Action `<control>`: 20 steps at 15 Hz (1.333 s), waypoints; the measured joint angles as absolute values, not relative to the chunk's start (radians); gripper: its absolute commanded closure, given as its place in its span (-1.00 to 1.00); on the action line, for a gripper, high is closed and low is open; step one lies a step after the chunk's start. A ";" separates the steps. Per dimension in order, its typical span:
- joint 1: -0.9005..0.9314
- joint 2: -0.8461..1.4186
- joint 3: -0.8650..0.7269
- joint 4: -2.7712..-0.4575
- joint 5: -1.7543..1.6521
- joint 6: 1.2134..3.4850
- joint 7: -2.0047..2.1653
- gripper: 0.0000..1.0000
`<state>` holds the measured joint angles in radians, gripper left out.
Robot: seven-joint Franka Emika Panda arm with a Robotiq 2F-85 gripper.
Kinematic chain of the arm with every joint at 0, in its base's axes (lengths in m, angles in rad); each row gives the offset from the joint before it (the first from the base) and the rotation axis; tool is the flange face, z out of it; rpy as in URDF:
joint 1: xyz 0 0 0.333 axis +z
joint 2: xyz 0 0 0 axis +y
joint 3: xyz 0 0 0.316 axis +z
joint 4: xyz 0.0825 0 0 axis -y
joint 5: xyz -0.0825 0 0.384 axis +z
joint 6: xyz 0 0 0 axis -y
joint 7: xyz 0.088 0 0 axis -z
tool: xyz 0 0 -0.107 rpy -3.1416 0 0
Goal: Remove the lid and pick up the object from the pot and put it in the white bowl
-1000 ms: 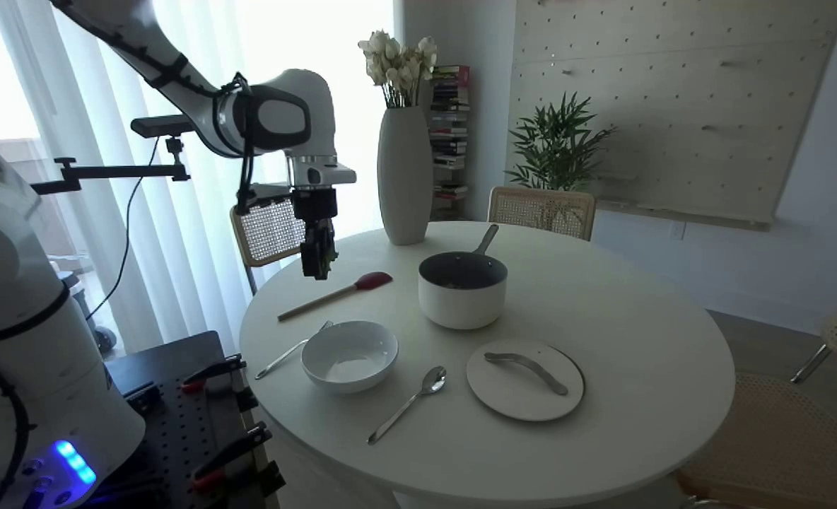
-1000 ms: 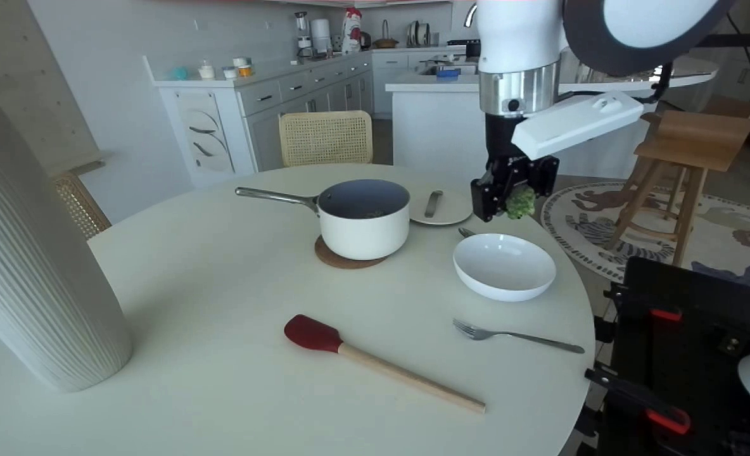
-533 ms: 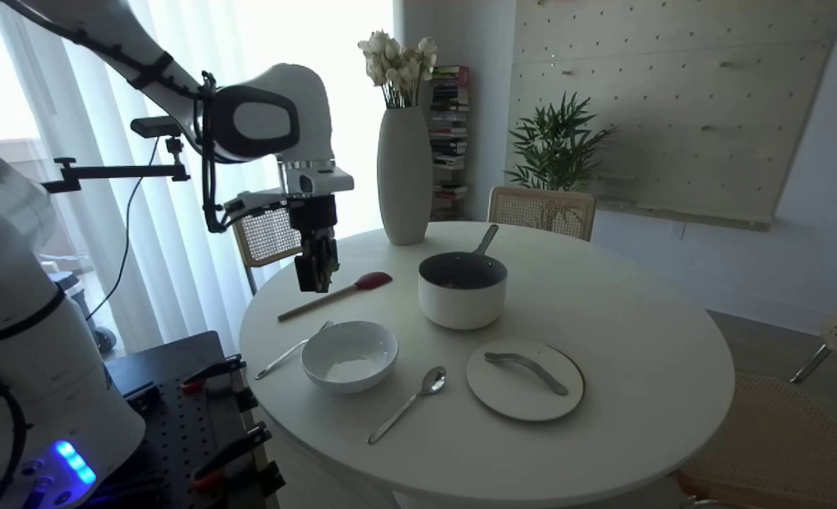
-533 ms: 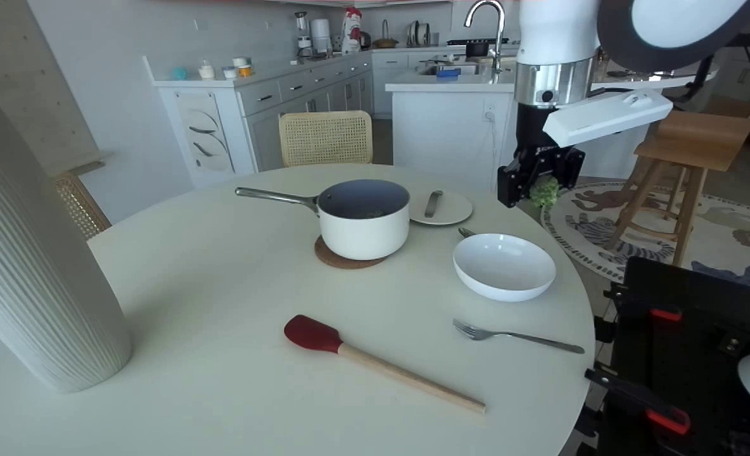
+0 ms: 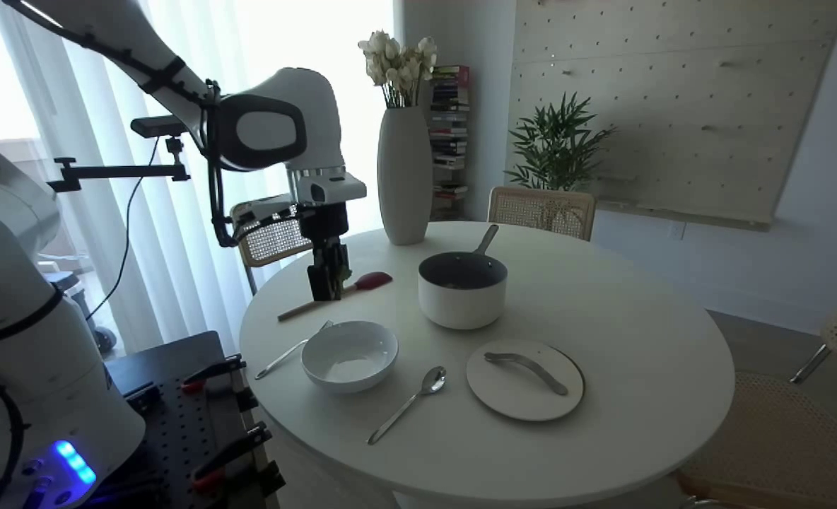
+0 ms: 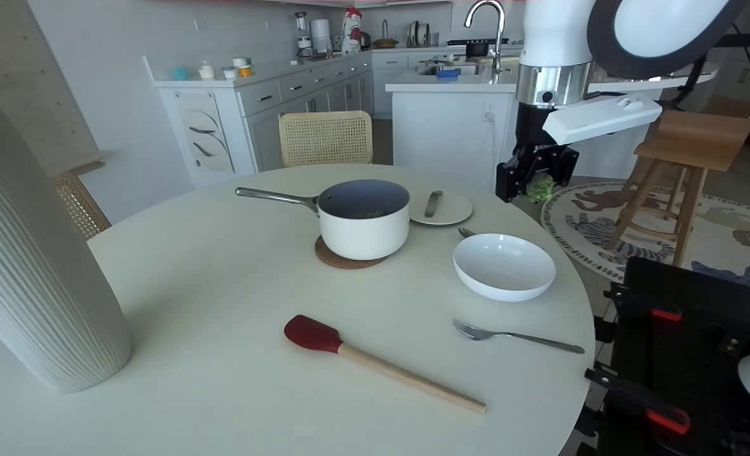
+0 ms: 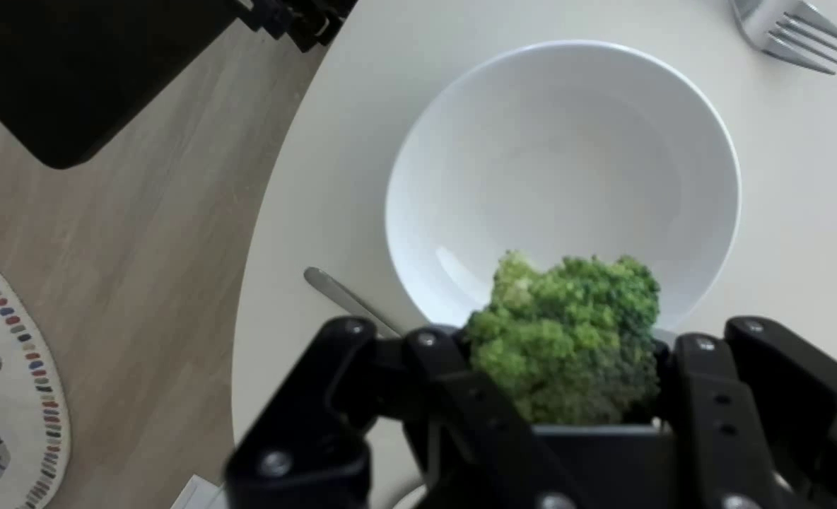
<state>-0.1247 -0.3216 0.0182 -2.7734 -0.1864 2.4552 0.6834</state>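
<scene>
The object is a green broccoli piece (image 7: 567, 339), held between the fingers of my gripper (image 6: 535, 177); it also shows in an exterior view (image 6: 540, 188). The gripper is above table height, near the white bowl (image 7: 567, 162). In the wrist view the bowl's inside is bare and the broccoli overlaps its near rim. The bowl also shows in both exterior views (image 5: 350, 360) (image 6: 505, 272). The white pot (image 6: 363, 237) stands uncovered on a cork disc (image 6: 337, 256), with something small and indistinct at its bottom. The white lid (image 5: 510, 396), with a curved grey handle, lies flat on the table.
A spoon (image 5: 408, 413) lies between bowl and lid. A fork (image 6: 508, 335) and a red spatula (image 6: 375, 361) lie on the bowl's other side. A tall white vase (image 5: 406, 177) stands at the table's edge. The pot's handle (image 6: 273, 196) points away from the bowl.
The gripper, still holding the broccoli, has come lower in an exterior view. In an exterior view it has shifted right, away from the pot, then slightly back. Tabletop things have not moved.
</scene>
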 measured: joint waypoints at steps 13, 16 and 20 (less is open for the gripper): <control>-0.109 -0.117 0.035 -2.764 -0.187 2.556 0.684 1.00; -0.098 -0.094 0.035 -2.754 -0.187 2.556 0.684 1.00; -0.093 -0.076 0.034 -2.739 -0.188 2.556 0.684 0.50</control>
<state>-0.0929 -0.0759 0.0339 -2.7389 -0.1883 2.5558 0.6838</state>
